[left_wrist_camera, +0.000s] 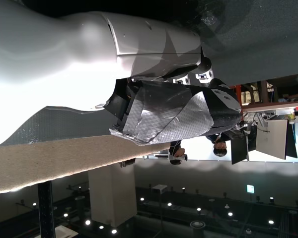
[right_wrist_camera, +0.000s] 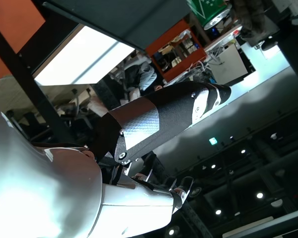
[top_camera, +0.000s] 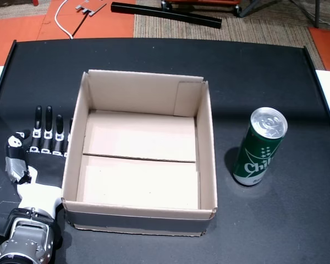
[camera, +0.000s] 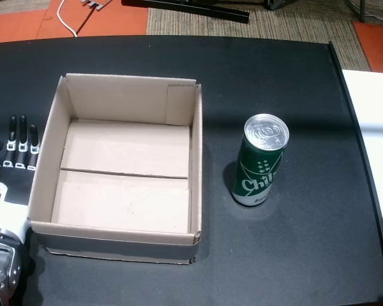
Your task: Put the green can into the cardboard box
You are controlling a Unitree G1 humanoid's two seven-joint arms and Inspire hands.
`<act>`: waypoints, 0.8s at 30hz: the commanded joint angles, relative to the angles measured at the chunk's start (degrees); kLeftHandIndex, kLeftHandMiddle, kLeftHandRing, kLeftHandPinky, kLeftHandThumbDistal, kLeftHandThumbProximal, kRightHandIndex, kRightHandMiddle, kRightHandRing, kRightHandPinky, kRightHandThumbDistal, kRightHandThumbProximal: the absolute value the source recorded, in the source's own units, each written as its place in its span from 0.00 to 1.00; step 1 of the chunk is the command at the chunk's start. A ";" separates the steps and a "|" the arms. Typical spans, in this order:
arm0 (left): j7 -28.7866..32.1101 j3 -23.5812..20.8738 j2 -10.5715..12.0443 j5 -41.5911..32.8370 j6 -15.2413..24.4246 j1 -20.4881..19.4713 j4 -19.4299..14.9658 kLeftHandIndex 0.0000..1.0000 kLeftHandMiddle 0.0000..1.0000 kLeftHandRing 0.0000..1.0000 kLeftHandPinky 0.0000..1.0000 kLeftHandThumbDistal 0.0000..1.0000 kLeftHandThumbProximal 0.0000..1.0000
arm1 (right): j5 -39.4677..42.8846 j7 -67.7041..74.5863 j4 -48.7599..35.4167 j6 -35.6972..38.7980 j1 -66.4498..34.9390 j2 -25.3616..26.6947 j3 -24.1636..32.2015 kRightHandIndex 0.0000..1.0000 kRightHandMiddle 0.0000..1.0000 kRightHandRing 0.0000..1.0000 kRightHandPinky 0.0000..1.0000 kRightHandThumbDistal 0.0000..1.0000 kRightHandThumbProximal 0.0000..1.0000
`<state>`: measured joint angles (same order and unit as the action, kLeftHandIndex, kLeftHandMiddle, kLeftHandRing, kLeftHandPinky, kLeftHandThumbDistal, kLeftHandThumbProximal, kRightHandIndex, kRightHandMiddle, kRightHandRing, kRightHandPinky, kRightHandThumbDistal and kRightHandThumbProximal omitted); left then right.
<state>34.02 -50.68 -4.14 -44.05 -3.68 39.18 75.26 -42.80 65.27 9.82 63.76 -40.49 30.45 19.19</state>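
Looking down from the head cams, I've got the green can (top_camera: 259,147) standing upright on the black desk (top_camera: 264,71), to the right of the cardboard box (top_camera: 207,143) w/ a clear gap between them. Same layout in both head views; can (camera: 259,160) top is silver, tab closed, white lettering on the side. Box (camera: 195,159) is open-topped, flaps folded flat inside, nothing in it.

Left hand (top_camera: 39,159) lies flat on the desk just beside the box's left wall, palm up, fingers (top_camera: 48,129) straight, side by side and pointing away from me, holding nothing. It also shows at the edge of a head view (camera: 9,166). Left wrist cam mostly shows the hand's (left_wrist_camera: 179,111) grey-taped thumb part and white shell, pic turned, room ceiling lights below.

Right hand (right_wrist_camera: 164,124) only shows in its own wrist cam: one carbon-look finger segment sticking out, nothing in it, but I can't tell how the rest of the fingers sit. A bit of the can (right_wrist_camera: 208,9) peeks in at that view's top edge, well apart from the hand.
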 commanded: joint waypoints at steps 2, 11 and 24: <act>-1.95 -0.11 0.29 0.48 -0.08 -2.60 1.50 0.51 0.47 0.57 0.72 0.00 0.82 | 1.76 -3.27 -0.04 1.75 -0.16 -1.17 2.86 0.67 0.80 0.88 0.94 1.00 0.51; -2.02 0.12 0.56 1.03 0.29 -2.57 1.62 0.50 0.46 0.55 0.71 0.01 0.81 | 26.14 -25.02 0.69 -0.01 7.45 1.23 -0.47 0.87 0.93 0.95 0.99 1.00 0.44; -1.29 -0.06 0.16 0.59 -0.08 -1.96 1.58 0.48 0.45 0.57 0.69 0.03 0.77 | 45.30 -54.82 15.00 -9.79 39.65 0.51 -4.95 0.85 0.91 0.93 0.97 1.00 0.45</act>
<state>34.49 -50.72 -4.16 -44.03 -3.64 39.82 75.33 1.70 11.54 23.74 54.40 -1.28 31.99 13.83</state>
